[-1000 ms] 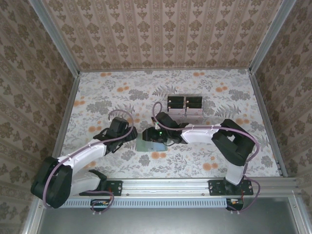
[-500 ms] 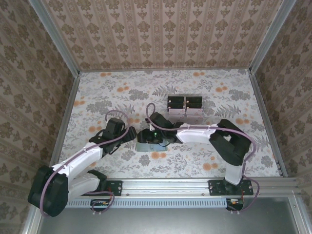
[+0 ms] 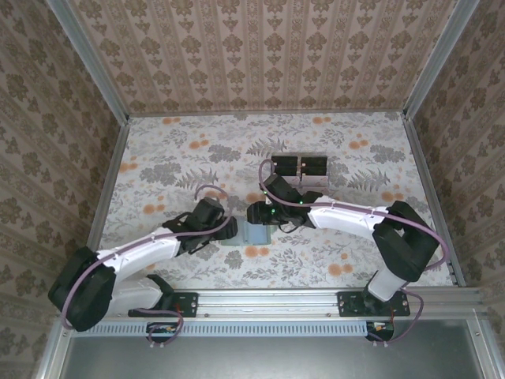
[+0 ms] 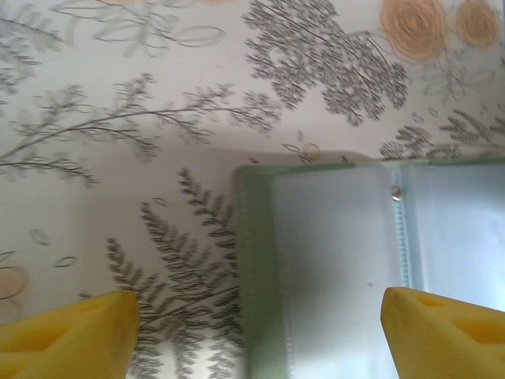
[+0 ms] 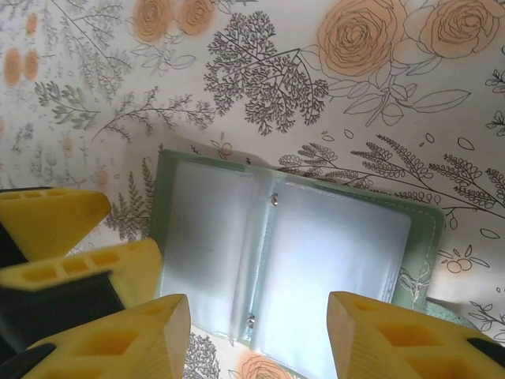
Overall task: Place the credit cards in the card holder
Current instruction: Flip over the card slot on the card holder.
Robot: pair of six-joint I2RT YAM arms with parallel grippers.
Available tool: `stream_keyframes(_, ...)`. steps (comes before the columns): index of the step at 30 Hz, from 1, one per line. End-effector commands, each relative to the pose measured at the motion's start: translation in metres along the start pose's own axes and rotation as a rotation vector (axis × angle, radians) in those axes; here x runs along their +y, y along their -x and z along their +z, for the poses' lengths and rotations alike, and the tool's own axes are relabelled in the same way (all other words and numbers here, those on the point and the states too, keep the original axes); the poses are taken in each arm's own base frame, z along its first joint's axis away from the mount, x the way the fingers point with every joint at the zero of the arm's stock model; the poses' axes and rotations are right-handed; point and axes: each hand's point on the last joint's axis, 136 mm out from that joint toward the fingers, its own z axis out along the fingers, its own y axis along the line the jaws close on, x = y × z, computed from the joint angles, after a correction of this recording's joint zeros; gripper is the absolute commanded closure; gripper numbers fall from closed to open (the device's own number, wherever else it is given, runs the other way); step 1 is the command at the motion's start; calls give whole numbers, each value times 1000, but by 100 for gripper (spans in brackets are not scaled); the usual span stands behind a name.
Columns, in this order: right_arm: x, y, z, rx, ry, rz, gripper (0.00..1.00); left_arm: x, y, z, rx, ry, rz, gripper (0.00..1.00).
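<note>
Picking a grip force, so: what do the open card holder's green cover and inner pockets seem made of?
Card holder: the green cover looks like matte faux leather or fabric, a stitched seam along its edge; which one is unclear. Inner pockets: soft translucent plastic, glossy and milky, pinned by shiny rivets, probably metal.

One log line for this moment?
card holder: lying open | left gripper: jaws open over its edge | right gripper: jaws open above it
</note>
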Motion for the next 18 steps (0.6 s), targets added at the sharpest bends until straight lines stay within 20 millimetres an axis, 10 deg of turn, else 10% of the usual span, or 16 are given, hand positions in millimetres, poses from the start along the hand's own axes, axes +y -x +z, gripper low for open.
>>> stream_keyframes(1, -15, -8, 10, 31, -65, -26, 50, 7, 0, 2, -10, 102, 55, 18)
stream_keyframes(18, -24, -29, 35, 89, -59, 13, 50, 23, -16, 17, 14, 179, 39, 18)
